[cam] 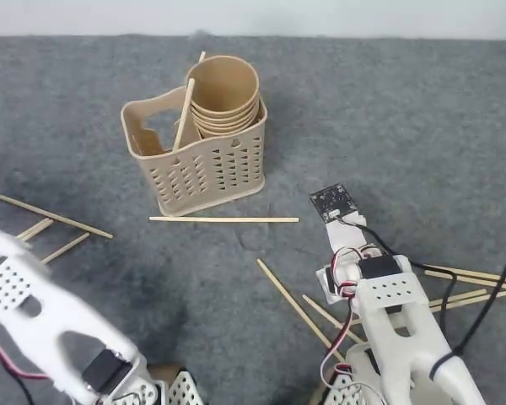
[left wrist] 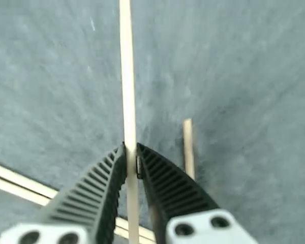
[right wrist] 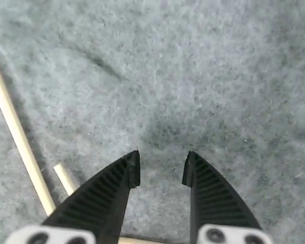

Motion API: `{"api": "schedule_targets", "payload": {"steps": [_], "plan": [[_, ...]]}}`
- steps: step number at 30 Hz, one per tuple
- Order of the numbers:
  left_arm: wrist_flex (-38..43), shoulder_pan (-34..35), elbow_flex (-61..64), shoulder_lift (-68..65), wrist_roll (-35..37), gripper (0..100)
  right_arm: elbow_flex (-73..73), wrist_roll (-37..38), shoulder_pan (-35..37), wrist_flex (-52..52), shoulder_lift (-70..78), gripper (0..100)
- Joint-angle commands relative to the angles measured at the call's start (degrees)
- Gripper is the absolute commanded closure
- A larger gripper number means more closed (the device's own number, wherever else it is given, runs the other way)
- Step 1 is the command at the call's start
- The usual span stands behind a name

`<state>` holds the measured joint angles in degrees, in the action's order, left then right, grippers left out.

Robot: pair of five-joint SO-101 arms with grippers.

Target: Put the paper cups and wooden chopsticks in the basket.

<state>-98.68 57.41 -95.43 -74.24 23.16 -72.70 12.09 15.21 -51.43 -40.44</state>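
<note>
Grey, carpet-like cloth covered the desk (cam: pixel 405 118) from edge to edge. Toward its far side the beige perforated basket (cam: pixel 207 173) stood upright. Inside it sat a nested stack of paper cups (cam: pixel 225 89), mouths up, in the half away from the basket's handle. An upright chopstick (cam: pixel 184 114) leaned in the basket just beside the stack, and a second tip (cam: pixel 201 57) poked up behind the cups. A lone chopstick (cam: pixel 223 219) lay flat on the cloth close to the basket's foot, running along its near wall.

More loose chopsticks were scattered nearer the arms: a few (cam: pixel 46 213) at the left edge, two (cam: pixel 291 302) lying diagonally beside the right arm (cam: pixel 396 321), and several (cam: pixel 468 285) at the right edge.

The left gripper (left wrist: pixel 131 152) had its black ribbed fingers pinched together on the held chopstick (left wrist: pixel 126 71), which ran straight out between the tips and on beyond them. Whether it was off the cloth could not be told. A stub end (left wrist: pixel 188 145) of another stick lay just beside the fingers, and a crosswise pair (left wrist: pixel 20 185) passed beneath them.

The right gripper (right wrist: pixel 161 165) hung over bare cloth with its fingers parted by a clear gap, holding nothing. A long stick (right wrist: pixel 18 137) and a short end (right wrist: pixel 65 178) lay off to one side of it. From above, the right arm's small camera board (cam: pixel 336 201) pointed toward the basket, and the white left arm (cam: pixel 42 321) sat at the near left corner.
</note>
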Motion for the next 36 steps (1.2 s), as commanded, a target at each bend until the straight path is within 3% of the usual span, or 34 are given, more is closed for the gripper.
{"api": "schedule_targets", "payload": {"steps": [1, 14, 22, 28, 36], "plan": [[-2.0, 2.0, -0.7, 11.3, -0.3, 99, 0.3, 0.5, -0.1, 0.4, -1.6, 84.4], [-2.5, 4.1, 0.7, 34.9, -3.3, 99, 0.3, 0.5, -0.2, 0.5, -1.6, 84.4], [-2.2, 4.1, 21.1, 54.3, -4.0, 99, 0.3, 0.4, -0.2, 0.5, -1.6, 84.4], [-1.4, -2.3, 34.8, 71.4, -4.2, 99, 0.3, 0.3, -0.2, 0.5, -1.6, 84.4], [8.7, -12.7, 37.4, 84.0, -4.2, 99, 0.2, 0.4, -0.4, 0.5, -1.5, 84.4]]}}
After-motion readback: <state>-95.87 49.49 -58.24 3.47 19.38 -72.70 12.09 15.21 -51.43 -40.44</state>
